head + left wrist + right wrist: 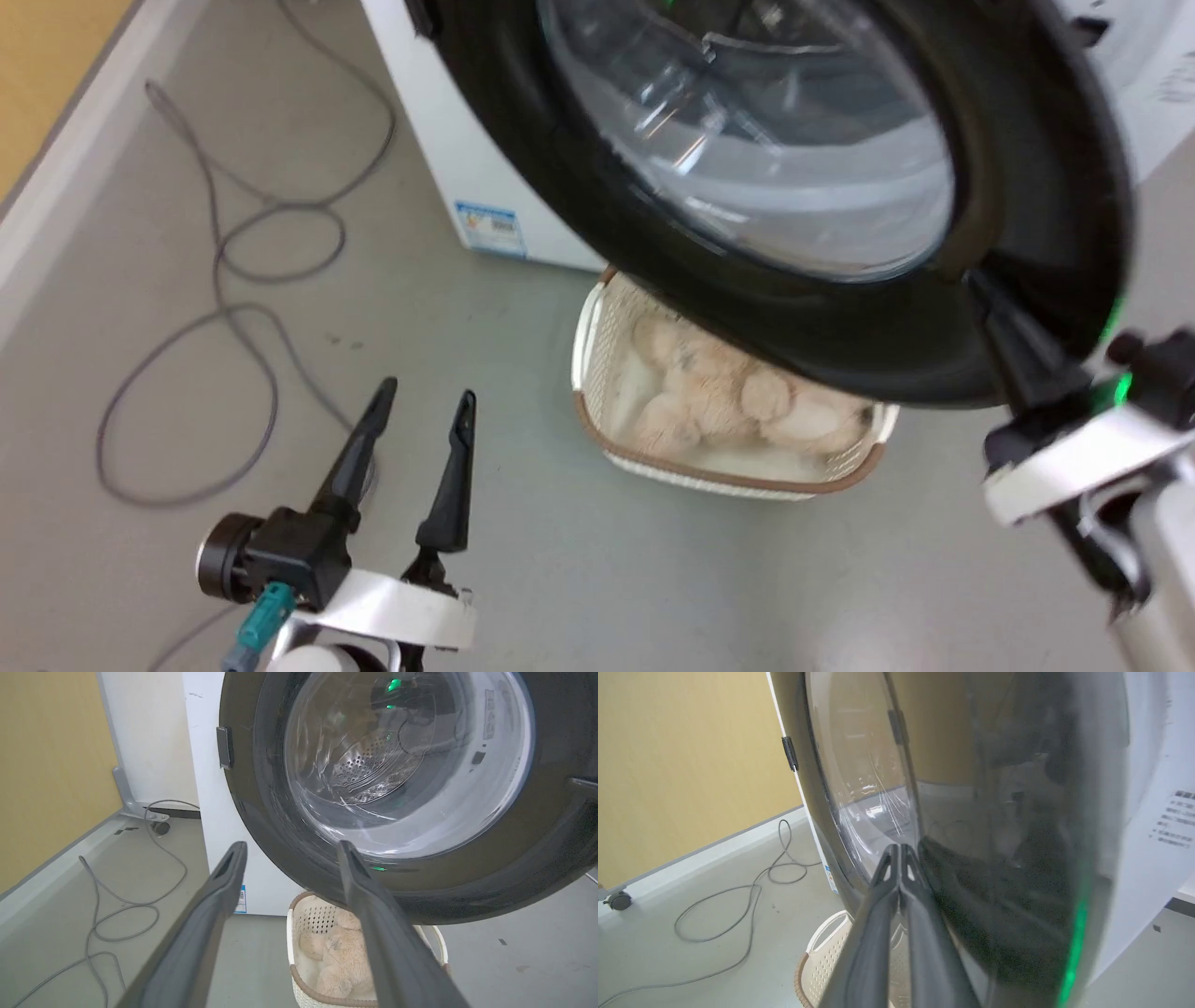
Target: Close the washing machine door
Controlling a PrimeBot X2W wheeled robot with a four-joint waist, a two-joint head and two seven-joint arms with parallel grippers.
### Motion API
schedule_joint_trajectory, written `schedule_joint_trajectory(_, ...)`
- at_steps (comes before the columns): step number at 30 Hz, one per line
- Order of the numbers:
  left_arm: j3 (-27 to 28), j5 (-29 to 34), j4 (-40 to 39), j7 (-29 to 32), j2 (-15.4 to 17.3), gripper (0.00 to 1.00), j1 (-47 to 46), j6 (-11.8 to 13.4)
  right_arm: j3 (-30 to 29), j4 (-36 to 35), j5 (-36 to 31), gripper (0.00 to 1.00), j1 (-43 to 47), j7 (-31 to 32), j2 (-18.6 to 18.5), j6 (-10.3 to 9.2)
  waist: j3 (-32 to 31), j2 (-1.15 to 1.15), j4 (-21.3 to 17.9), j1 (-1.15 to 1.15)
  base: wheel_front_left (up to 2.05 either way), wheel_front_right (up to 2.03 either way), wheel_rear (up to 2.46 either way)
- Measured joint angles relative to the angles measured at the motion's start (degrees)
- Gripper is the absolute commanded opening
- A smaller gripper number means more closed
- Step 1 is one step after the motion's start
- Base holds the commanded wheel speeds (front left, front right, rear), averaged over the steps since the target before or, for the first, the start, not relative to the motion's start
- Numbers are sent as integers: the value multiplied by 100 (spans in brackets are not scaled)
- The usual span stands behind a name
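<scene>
- Two grippers are in sight. The left gripper (427, 392) hovers high over the grey floor (560, 579). Its two dark fingers are spread apart with nothing between them, and it is well clear of the door.
- One right gripper (899, 848) has both fingers pressed together tip to tip, clamping nothing. The tips lie against the dark outer face of the washing machine door (840, 345), low on its right side in the head view.
- One door is at issue, a big black ring around a single clear glass bowl (747, 140). It stands open, swung out at an angle from the white front of the washing machine (448, 140).
- One small grey block (224, 746) sits on the door's left edge. I cannot tell whether it is a hinge or a catch.
- One perforated steel drum (362, 760) shows through the glass in the left wrist view.
- One blue label (492, 227) is stuck low on the machine's front.
- One white lattice basket (586, 345) with a brown rim stands on the floor just before the machine, partly under the door's lower edge.
- One pale plush heap (728, 392) lies in the basket. How many toys it holds I cannot tell.
- One grey cable (224, 280) loops over the floor, well to the left of the machine.
- One small caster wheel (619, 900) rests by the skirting in the right wrist view.
</scene>
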Motion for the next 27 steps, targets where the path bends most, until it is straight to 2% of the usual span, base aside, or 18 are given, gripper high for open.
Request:
schedule_joint_trajectory(6,100,41,-100,0,-26,100,-197,-46,-14,375,391,0,-794,221,-383,5,366,0,156,0,0,0,0)
schedule_joint_trajectory(11,135,49,-143,0,-56,100,-311,-88,-147,786,528,0,-1608,392,-543,5,671,0,241,1,0,0,0)
schedule_joint_trajectory(16,120,47,-170,0,-101,100,-415,-90,-498,1343,913,0,-2304,584,-513,1,893,0,350,1,0,0,0)
schedule_joint_trajectory(22,132,47,-177,0,-137,100,-482,-121,-728,2013,672,0,-3021,647,-633,27,1062,0,451,0,0,0,0)
schedule_joint_trajectory(27,136,41,-169,0,-146,100,-493,-122,-839,2510,522,0,-3301,642,-455,93,1097,0,507,1,0,0,0)
